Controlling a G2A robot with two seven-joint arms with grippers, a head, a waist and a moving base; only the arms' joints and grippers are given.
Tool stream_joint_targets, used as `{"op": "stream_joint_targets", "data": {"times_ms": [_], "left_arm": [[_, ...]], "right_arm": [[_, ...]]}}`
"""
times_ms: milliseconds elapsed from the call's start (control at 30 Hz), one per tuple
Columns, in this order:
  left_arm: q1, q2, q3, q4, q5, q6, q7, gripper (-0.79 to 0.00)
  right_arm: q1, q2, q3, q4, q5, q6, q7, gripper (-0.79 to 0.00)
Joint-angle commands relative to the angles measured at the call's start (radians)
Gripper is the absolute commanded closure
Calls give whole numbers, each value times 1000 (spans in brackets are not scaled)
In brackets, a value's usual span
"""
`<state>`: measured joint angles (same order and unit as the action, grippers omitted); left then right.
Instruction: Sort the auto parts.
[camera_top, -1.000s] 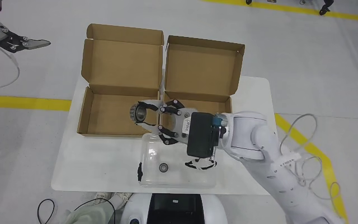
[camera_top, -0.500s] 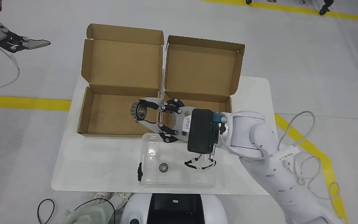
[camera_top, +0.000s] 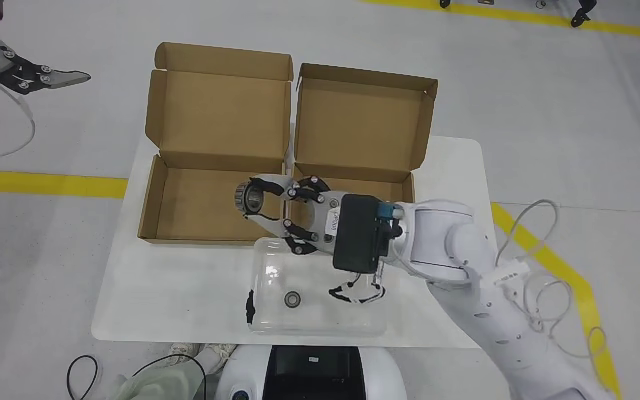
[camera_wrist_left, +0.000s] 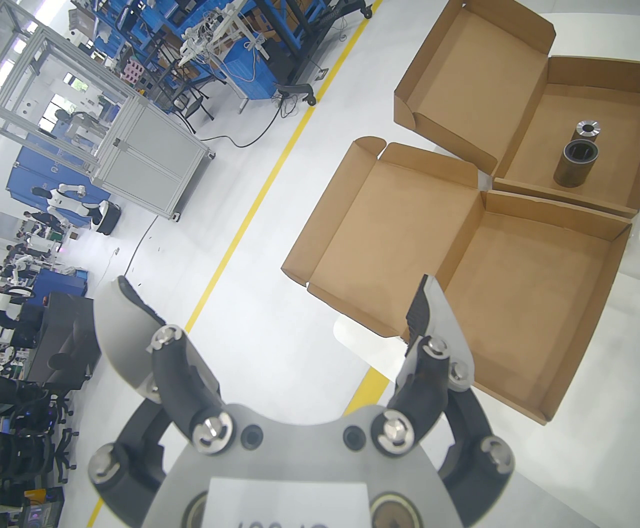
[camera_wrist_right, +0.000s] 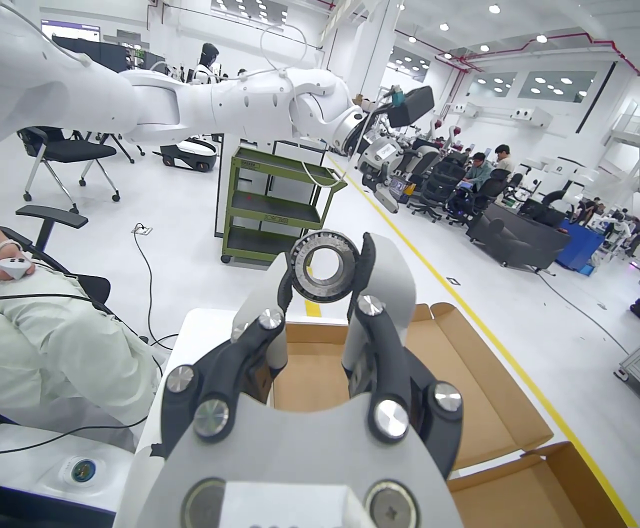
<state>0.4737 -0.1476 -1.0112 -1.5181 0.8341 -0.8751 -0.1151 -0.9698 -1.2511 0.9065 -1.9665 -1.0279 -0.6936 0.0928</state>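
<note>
Plain brown cardboard, no print, on the box (camera_top: 200, 205) and the second box (camera_top: 365, 115). White on the table (camera_top: 445, 175); pale grey on the floor (camera_top: 540, 90), crossed by a yellow stripe (camera_top: 60, 184). Clear and colourless for the tray (camera_top: 320, 318). Steel grey with a ribbed band on the bearing (camera_wrist_right: 322, 292). White fingers, black pads and a silver plate on the right gripper (camera_wrist_right: 325, 262) and the left gripper (camera_wrist_left: 274, 295) alike. Dark grey on the sleeve (camera_wrist_left: 575, 165), bright silver on the small cylinder (camera_wrist_left: 587, 129). Olive green on the cart (camera_wrist_right: 275, 210)
</note>
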Motion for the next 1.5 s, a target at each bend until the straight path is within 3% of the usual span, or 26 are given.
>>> {"op": "stream_joint_targets", "data": {"times_ms": [0, 400, 800, 1167, 1467], "left_arm": [[0, 0, 0, 0, 0, 0, 0, -785], [0, 0, 0, 0, 0, 0, 0, -785], [0, 0, 0, 0, 0, 0, 0, -785], [0, 0, 0, 0, 0, 0, 0, -785], [0, 0, 0, 0, 0, 0, 0, -785]], "right_arm": [[6, -1, -4, 15, -6, -2, 19, 0], [60, -23, -77, 170, -29, 84, 166, 0], [193, -85, -216, 373, -39, 194, 286, 0], [347, -161, -324, 590, 44, 147, 380, 0], [383, -195, -349, 666, 76, 130, 343, 0]]}}
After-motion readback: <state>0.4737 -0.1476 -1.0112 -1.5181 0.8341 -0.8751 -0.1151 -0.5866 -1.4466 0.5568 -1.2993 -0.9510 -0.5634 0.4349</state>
